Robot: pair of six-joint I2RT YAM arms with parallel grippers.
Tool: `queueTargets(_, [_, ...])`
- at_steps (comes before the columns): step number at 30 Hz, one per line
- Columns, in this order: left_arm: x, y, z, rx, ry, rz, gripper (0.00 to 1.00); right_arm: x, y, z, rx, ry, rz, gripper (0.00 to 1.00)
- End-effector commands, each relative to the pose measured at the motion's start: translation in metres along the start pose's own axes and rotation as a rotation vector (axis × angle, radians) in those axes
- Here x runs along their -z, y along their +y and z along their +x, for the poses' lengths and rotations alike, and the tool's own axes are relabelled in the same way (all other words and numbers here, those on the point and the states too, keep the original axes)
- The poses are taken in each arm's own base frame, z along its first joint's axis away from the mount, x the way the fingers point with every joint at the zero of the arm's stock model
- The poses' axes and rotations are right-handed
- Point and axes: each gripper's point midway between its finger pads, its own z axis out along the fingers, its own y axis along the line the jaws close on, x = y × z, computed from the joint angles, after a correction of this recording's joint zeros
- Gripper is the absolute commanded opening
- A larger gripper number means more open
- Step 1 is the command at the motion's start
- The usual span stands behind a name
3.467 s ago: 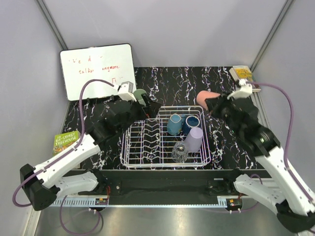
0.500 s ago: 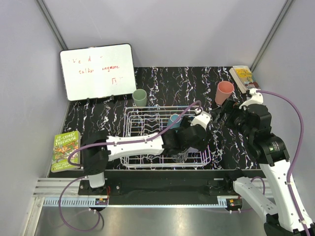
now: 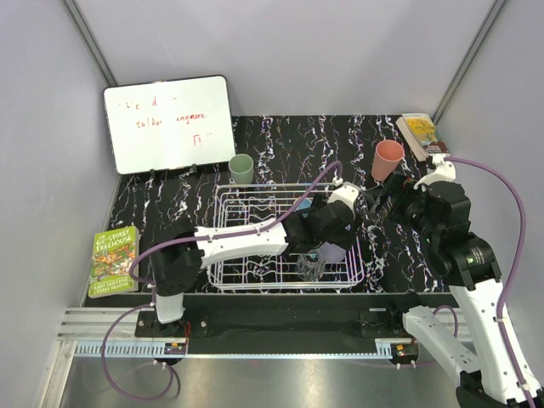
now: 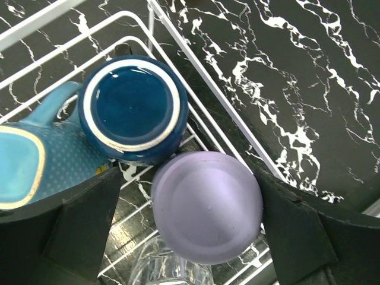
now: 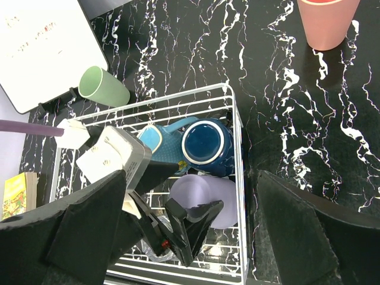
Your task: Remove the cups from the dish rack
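The dish rack (image 3: 238, 223) is half hidden under the left arm. The left claw (image 4: 202, 234) is spread wide and grips nothing, with one finger on each side of the upturned lavender cup (image 4: 206, 214). Just past it sit the dark blue cup (image 4: 132, 113) and teal cup (image 4: 32, 163). The clear glass (image 4: 169, 276) is cut off. The right claw (image 5: 193, 231), wide and empty, hangs to the right of the rack, and the pink cup (image 5: 326, 21) beyond it is cropped.

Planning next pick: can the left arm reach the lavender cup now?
Likely yes: open left gripper hangs over the lavender cup, fingers either side; dark blue cup crowds one side.
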Motion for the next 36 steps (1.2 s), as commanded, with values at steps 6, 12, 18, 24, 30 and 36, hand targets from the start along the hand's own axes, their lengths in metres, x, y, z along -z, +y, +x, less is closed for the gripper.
queueTargets(6, [0.009, -0.014, -0.006, 0.032, -0.033, 0.075, 0.44, 0.006, 0.006, -0.014, -0.018, -0.055, -0.015, 0.99])
queueTargets(12, [0.028, -0.005, -0.016, 0.018, -0.058, 0.042, 0.0, 0.013, 0.006, -0.025, -0.021, -0.099, -0.006, 0.99])
queueTargets(18, [0.09, 0.011, -0.075, 0.032, -0.194, 0.035, 0.0, 0.016, 0.009, -0.033, -0.032, -0.116, -0.009, 0.99])
queueTargets(24, [0.167, 0.035, -0.131, 0.091, -0.368, 0.052, 0.0, 0.011, 0.01, -0.028, -0.051, -0.104, -0.017, 1.0])
queueTargets(30, [0.204, 0.066, -0.128, 0.245, -0.475, 0.186, 0.0, 0.007, 0.019, -0.02, -0.077, -0.081, -0.075, 1.0])
queueTargets(36, [0.27, 0.097, -0.138, 0.467, -0.799, 0.534, 0.0, 0.013, 0.055, -0.016, -0.124, -0.051, -0.278, 0.99])
